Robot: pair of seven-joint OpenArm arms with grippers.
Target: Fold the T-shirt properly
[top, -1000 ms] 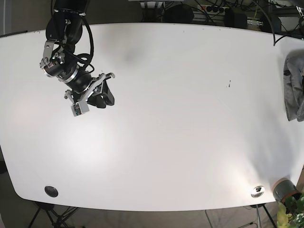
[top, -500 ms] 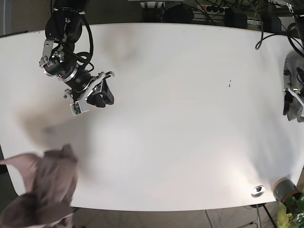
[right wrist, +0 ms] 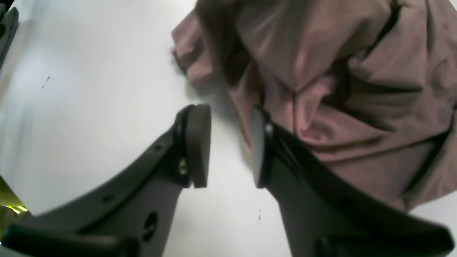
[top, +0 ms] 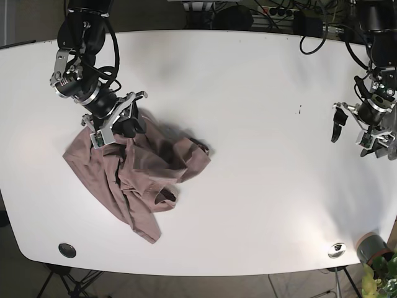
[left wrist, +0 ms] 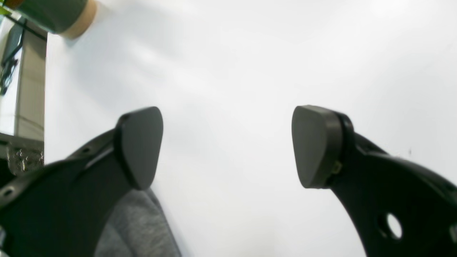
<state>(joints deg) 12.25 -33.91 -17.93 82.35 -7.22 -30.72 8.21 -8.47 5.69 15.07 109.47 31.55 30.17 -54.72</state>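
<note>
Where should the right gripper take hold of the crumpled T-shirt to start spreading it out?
Probably the free corner of the T-shirt pointing toward the table's middle, near. It lies flat and single-layered at the heap's edge, so the right gripper, now partly shut beside the bunched top, could come down from above and pinch it.

Crumpled mauve T-shirt [top: 133, 174], table's left

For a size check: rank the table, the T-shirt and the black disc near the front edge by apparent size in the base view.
1. Table
2. T-shirt, crumpled
3. Black disc, smallest by far
</note>
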